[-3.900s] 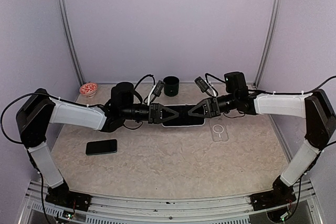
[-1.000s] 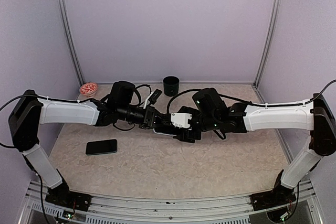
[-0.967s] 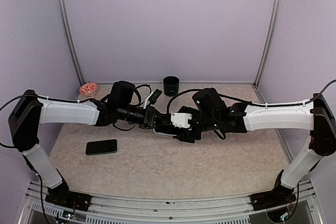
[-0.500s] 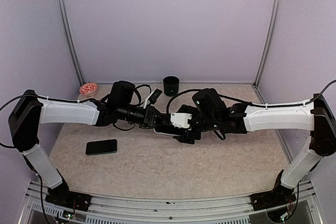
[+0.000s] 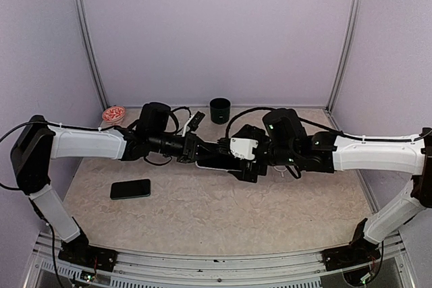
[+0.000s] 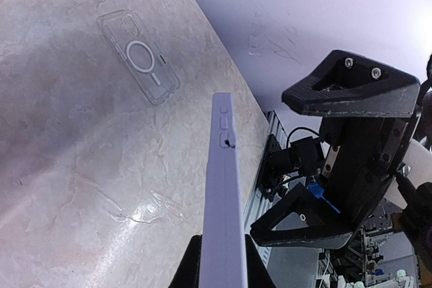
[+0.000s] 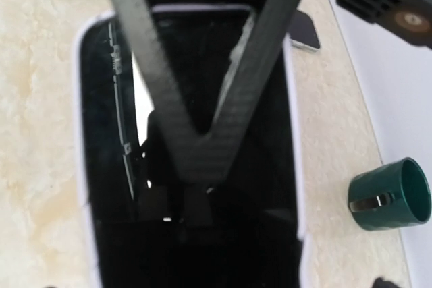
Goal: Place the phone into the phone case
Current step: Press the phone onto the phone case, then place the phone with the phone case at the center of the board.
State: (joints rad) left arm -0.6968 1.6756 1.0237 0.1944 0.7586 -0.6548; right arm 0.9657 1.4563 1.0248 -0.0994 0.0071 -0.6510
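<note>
The phone [image 6: 225, 193] showed a pale lavender frame with small side buttons along its narrow edge and, in the right wrist view, a black glass face. It was held off the worktop [image 5: 223, 214] near mid-table, pinched at one end by the left tool [image 6: 221, 264], whose fingers were pressed together on its two broad faces. The right tool [image 6: 273, 164] stood at the phone's free end with its fingers spread wide and gripping nothing. Whether either finger touched the phone could not be settled, since in the right wrist view one finger lay across the screen and masked that area. The phone case [image 6: 138, 55], clear with a white ring on its back, lay flat on the worktop, well apart from the phone. In the top view it appeared to be almost wholly hidden under the right arm, and only a sliver of the phone showed between the two tools. A second phone [image 5: 130, 188], dark, lay flat at the near left. A green cup [image 5: 219, 110] stood by the back wall and a small bowl [image 5: 113, 113] sat in the back left corner. Open room lay across the near half of the worktop. Walls closed the back and both sides.
</note>
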